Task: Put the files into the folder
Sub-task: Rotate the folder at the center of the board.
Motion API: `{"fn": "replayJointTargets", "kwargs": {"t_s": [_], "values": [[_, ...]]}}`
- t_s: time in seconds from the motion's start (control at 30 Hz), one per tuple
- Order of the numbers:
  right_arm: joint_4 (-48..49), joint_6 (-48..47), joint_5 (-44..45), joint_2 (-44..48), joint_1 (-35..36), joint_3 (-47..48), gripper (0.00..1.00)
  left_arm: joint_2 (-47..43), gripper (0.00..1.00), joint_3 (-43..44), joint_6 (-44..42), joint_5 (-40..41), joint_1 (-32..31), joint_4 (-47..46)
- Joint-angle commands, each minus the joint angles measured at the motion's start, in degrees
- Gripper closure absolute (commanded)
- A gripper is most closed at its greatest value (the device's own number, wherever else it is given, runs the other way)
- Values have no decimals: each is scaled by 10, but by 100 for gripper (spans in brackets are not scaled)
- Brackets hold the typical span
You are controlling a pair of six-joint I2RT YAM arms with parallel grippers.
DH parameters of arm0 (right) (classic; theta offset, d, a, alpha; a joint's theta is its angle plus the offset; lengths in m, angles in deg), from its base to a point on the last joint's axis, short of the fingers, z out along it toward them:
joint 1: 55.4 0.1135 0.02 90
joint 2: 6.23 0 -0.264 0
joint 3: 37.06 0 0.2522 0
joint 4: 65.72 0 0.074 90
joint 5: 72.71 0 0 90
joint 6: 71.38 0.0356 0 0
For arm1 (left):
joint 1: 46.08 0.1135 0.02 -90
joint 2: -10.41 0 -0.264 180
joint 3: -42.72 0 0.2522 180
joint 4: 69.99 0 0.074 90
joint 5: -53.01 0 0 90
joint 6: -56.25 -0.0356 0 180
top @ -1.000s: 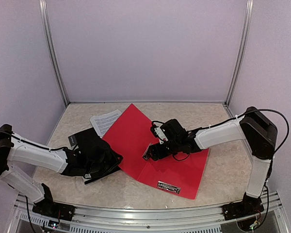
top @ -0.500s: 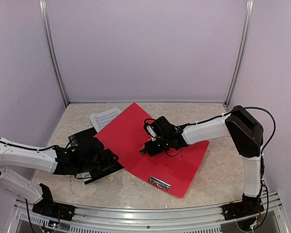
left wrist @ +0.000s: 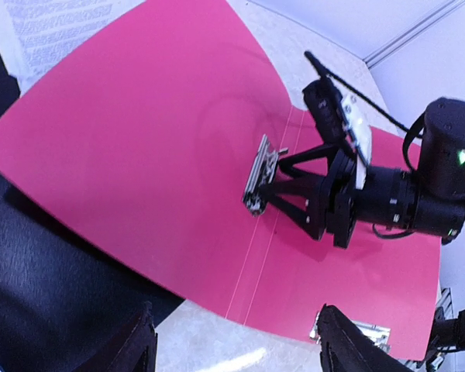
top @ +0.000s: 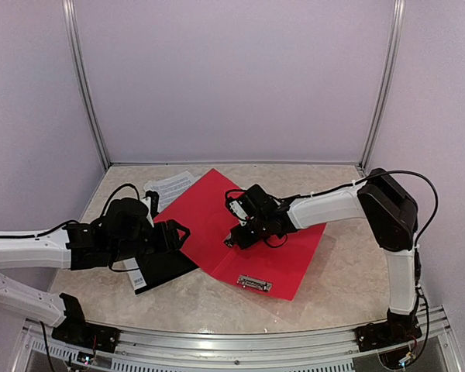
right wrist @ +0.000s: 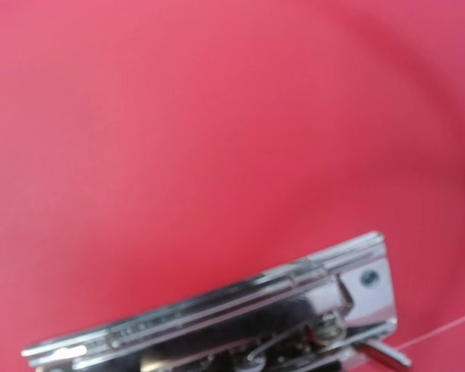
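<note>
Our left pincer (left wrist: 236, 353) hangs released. Our right pincer (top: 232, 239) straddles the metal clip (left wrist: 263, 167) of the red folder (top: 205, 209); clenched or not, we cannot tell. The printed sheet (top: 169, 186) lies at the folder's far-left edge.

Left arm (top: 23, 249) outstretched, jaws apart.

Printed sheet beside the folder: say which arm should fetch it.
Left, probably. The left gripper hangs open near the printed sheet on its side; the right gripper is at the metal clip on the red folder.

The files (top: 167, 186) lie partly under the folder's (top: 205, 208) far left edge.
</note>
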Motion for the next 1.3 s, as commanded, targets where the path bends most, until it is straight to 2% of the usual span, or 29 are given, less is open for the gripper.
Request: {"fn": "replayJointTargets", "kwargs": {"t_s": [0.0,0.17,0.37,0.47,0.57,0.67,0.83,1.0,1.27], "values": [[-62,-68,-40,10,3,-52,50,52,32,57,-69,-35,38,-66],[-82,-120,-77,54,3,-96,51,159,32,104,-52,-100,82,-137],[-104,-182,-131,95,2,-138,51,316,33,212,-65,-183,86,-152],[-94,-193,-152,116,2,-164,52,353,33,223,-51,-197,87,-170],[-73,-180,-136,139,1,-190,51,354,33,217,-55,-192,88,-183],[-46,-142,-114,158,-8,-208,46,348,33,221,-73,-175,91,-161],[21,-14,-114,185,-31,-235,38,329,33,213,-102,-142,92,-142],[123,73,-161,190,-41,-267,36,321,33,203,-110,-117,92,-138],[224,177,-178,163,-46,-284,32,326,33,186,-105,-117,91,-151]]}}
